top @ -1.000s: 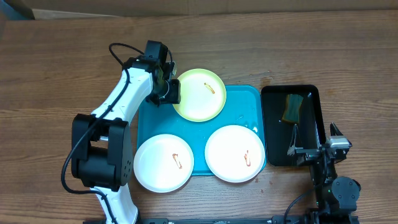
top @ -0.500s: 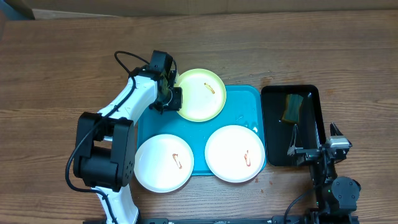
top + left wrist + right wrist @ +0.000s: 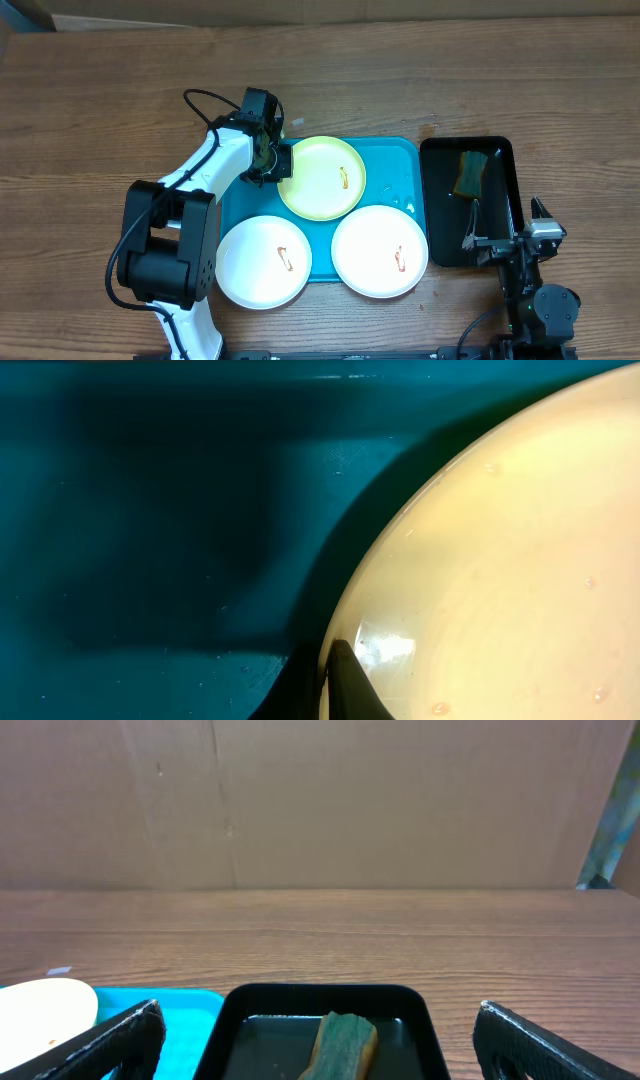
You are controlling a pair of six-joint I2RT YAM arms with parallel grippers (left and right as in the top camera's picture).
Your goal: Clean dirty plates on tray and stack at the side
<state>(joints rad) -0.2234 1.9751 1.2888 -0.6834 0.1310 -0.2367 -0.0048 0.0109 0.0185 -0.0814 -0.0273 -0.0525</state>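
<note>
Left claw [image 3: 280, 160] is clamped on the left rim of the yellow-green plate [image 3: 322, 178], which sits on the turquoise tray [image 3: 238, 195] beside two white plates [image 3: 264, 260], all three sauce-smeared, so I'd say nothing is cleaned or stacked yet.

A green-and-yellow sponge [image 3: 470, 172] lies in the narrow black tray [image 3: 445, 230] on the wooden table [image 3: 120, 90], a cardboard wall [image 3: 350, 800] behind.
</note>
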